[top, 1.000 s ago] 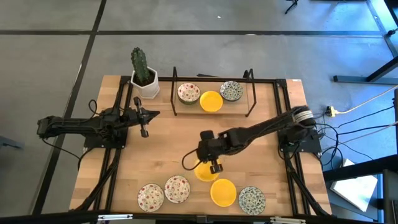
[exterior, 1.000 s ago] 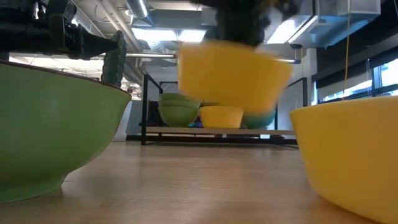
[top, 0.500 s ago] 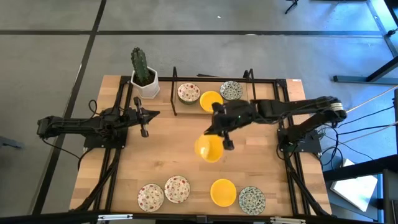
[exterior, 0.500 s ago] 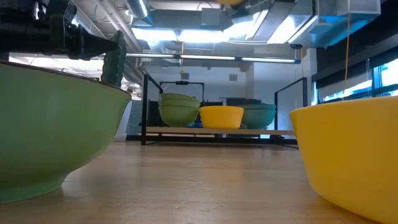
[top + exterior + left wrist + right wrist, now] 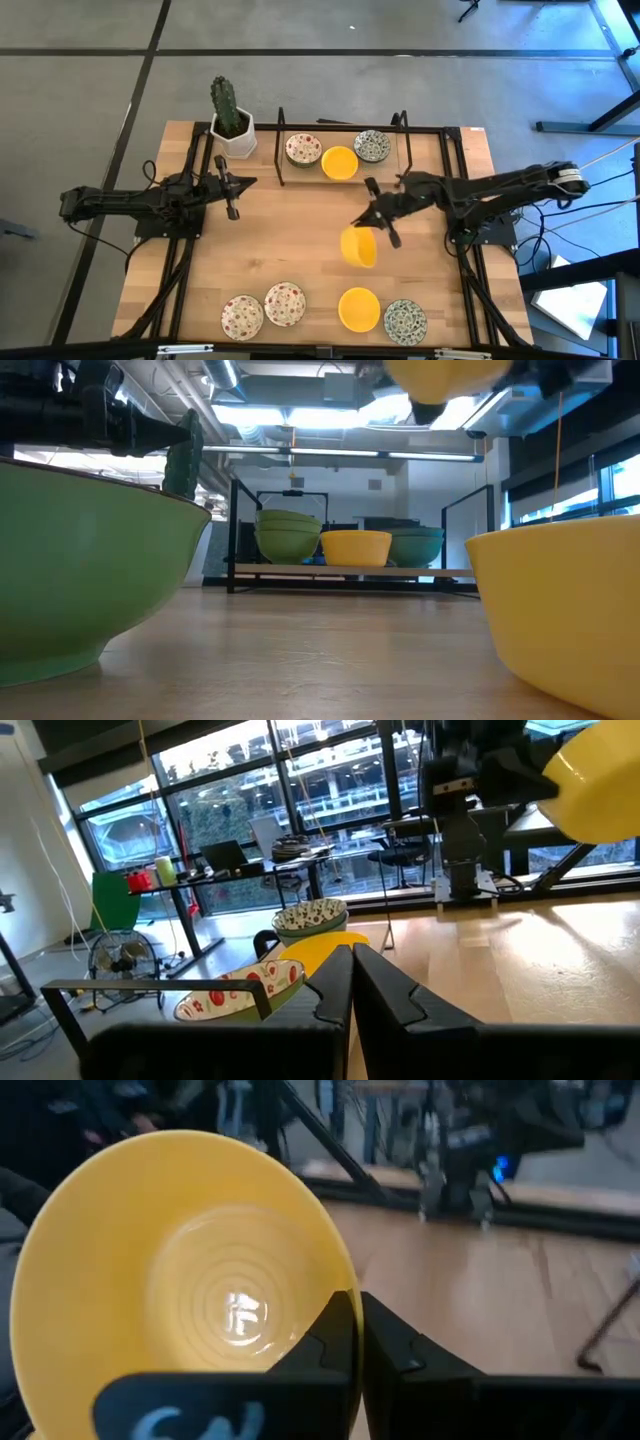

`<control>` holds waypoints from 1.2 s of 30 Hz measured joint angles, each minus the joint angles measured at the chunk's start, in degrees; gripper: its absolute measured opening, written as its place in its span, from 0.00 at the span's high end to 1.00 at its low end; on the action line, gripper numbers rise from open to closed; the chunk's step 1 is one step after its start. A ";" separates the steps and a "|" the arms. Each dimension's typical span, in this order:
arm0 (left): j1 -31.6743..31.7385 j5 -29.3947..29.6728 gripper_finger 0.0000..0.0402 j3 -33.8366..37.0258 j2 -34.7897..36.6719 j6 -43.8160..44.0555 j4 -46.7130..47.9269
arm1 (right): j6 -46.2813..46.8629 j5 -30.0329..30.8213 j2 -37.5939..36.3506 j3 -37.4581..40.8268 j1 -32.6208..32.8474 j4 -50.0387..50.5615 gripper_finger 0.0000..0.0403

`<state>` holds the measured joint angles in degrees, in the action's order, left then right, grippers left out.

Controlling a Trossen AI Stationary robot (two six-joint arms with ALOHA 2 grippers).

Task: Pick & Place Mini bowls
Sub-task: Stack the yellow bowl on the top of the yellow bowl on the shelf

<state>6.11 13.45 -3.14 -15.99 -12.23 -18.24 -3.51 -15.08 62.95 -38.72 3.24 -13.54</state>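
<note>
The right pincer (image 5: pixel 383 222) is pinching the rim of a yellow mini bowl (image 5: pixel 359 246), with its fingers pressed together on the edge. The bowl hangs just beside the fingertips, on the side toward the front of the bench (image 5: pixel 270 240), and it is tilted on its edge, not level, so its round opening faces sideways. In the right wrist view the hollow of this bowl (image 5: pixel 190 1295) looks straight at the camera, and one dark finger (image 5: pixel 335 1342) crosses its rim.

I judge that the coming move depends on this: the wire rack (image 5: pixel 340 150) lies beyond the right pincer, at the far side of the bench, with bowls already on it; its yellow bowl (image 5: pixel 340 162) is the nearest of them. The carried bowl is lifted clear of the bench and well apart from the rack.

The left pincer (image 5: pixel 231 212) waits far from the carried bowl, its fingers pressed together on nothing. The right arm is clearly the nearer one.

A faint mark shows in the bottom of the carried bowl, but I cannot read it. No other writing can be read.
</note>
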 joint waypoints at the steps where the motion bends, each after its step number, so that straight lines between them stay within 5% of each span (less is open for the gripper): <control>1: 0.00 0.01 0.98 -0.01 0.00 -0.01 -0.02 | 0.00 -0.14 -0.97 2.30 0.12 -2.28 0.99; 10: 0.00 0.45 0.98 0.00 0.00 -0.70 -0.24 | 3.32 4.39 -8.16 14.96 -1.16 -10.74 0.98; 36: 0.02 0.57 0.99 0.00 0.00 -1.95 -0.19 | 2.95 4.57 -9.09 15.69 -1.27 -10.47 0.98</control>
<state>6.13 14.02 -3.14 -15.99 -14.19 -18.43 -0.56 -10.50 53.87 -23.03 1.98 -24.02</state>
